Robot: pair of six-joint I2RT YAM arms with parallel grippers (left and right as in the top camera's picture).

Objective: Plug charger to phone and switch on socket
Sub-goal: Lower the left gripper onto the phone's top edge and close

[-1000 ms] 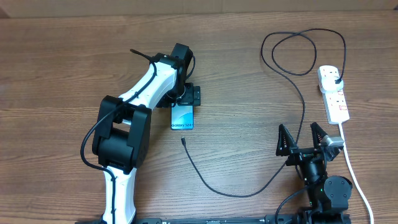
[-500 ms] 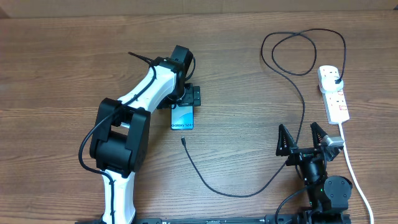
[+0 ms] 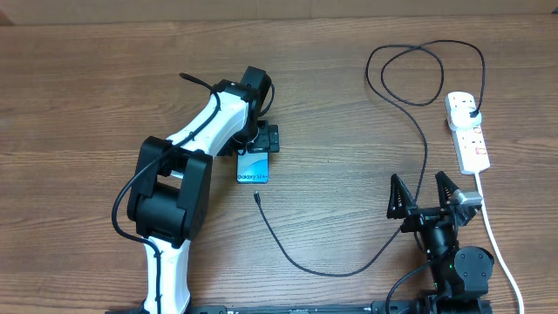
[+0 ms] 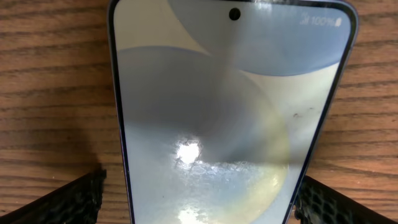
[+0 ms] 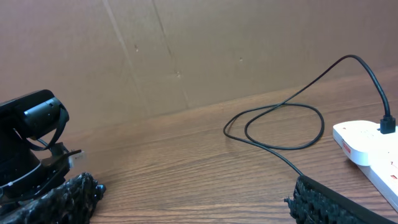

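While our left hand (image 3: 260,141) sits low over the far end of the phone (image 3: 253,166), its fingers (image 4: 71,199) just beside both long edges, they bracket it without gripping it. We see the phone lying flat on the table (image 3: 87,78), with the charger cable's (image 3: 426,148) small tip (image 3: 258,198) near its lower edge but apart from it, and the black plug (image 3: 472,112) seated in the white power strip (image 3: 471,144) at far right. Our right hand (image 3: 417,187) rests near the strip, fingers spread apart, holding nothing.
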